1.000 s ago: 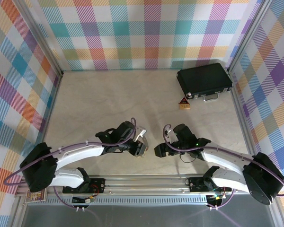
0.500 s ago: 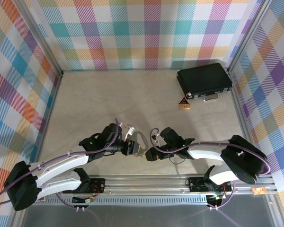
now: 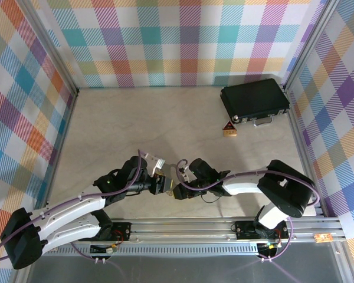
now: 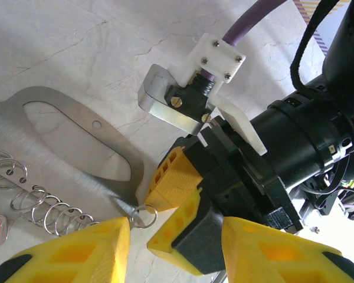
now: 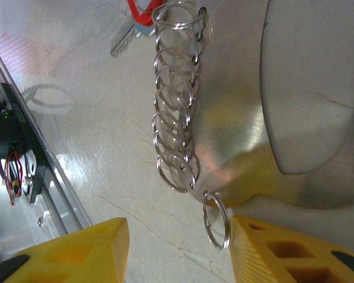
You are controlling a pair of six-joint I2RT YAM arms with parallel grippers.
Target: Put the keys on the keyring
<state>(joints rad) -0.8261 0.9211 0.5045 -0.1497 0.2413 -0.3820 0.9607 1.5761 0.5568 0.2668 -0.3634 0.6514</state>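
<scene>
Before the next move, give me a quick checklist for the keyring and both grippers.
1. The end ring sits between the open fingers of the right gripper: ok.
2. The red key is threaded on the keyring: cannot tell; it lies by the far ring.
3. The left gripper holds the keyring: cannot tell.
4. Grippers clear of each other: ok; the right fingers are well below the left's.
5. The black case and triangular block are out of the way: ok.
</scene>
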